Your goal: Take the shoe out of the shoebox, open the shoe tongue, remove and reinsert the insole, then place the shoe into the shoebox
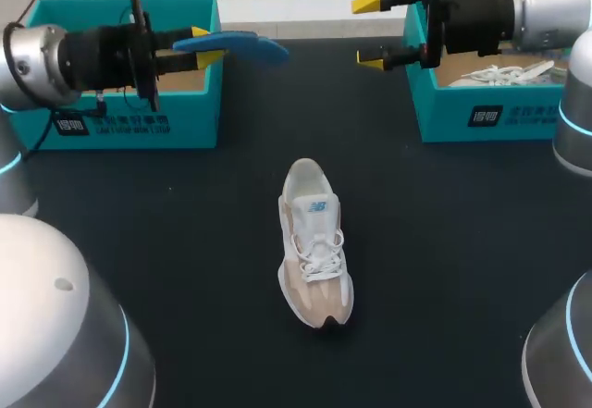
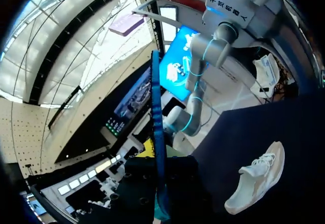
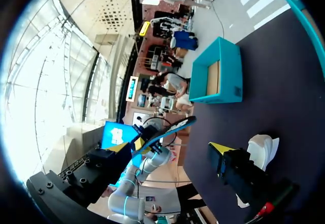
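The left gripper [image 1: 205,45] is clamped on the blue insole [image 1: 242,47], one yellow finger on each side. The insole projects ahead of the fingertips, off the table. The left shoebox [image 1: 120,103] sits just beneath and behind this gripper.

The right gripper [image 1: 372,30] is released, its fingers spread wide with nothing between them. It is beside the corner of the right shoebox [image 1: 490,117], which contains white shoelaces [image 1: 504,75].

The shoe [image 1: 314,246] stands upright on the black table [image 1: 185,241], well apart from both grippers, heel end toward them.
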Tool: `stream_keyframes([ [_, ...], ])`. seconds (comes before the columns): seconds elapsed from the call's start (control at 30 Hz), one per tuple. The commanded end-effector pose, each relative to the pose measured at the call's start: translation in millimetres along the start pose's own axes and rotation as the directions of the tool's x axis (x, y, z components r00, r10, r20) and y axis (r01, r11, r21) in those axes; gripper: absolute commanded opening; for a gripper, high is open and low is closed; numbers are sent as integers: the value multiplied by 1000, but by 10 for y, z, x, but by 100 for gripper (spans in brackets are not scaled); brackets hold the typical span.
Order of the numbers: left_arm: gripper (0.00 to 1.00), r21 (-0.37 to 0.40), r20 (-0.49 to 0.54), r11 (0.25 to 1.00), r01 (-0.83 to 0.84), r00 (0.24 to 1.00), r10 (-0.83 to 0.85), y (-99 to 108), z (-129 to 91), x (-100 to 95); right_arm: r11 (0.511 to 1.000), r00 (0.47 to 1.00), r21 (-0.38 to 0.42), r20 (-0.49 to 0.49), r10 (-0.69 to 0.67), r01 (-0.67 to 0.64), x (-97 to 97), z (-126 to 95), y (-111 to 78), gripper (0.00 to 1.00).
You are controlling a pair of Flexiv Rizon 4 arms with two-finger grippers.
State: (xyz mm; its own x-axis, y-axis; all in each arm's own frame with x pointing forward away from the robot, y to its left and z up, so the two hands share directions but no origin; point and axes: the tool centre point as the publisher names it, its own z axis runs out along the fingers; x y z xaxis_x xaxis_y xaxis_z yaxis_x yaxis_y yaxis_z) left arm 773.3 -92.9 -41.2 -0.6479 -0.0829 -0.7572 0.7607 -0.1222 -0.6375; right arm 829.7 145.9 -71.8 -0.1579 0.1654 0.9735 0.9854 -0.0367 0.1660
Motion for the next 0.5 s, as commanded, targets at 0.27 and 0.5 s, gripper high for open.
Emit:
stream_keyframes([
  [0.27,0,-65,-471,768,637,659,-586,-31,-58,-12,1000,1000,-2,2,1,-1,1,10,-6,100],
  [0.5,0,-65,-471,768,637,659,-586,-31,-58,-12,1000,1000,-2,2,1,-1,1,10,-6,100],
])
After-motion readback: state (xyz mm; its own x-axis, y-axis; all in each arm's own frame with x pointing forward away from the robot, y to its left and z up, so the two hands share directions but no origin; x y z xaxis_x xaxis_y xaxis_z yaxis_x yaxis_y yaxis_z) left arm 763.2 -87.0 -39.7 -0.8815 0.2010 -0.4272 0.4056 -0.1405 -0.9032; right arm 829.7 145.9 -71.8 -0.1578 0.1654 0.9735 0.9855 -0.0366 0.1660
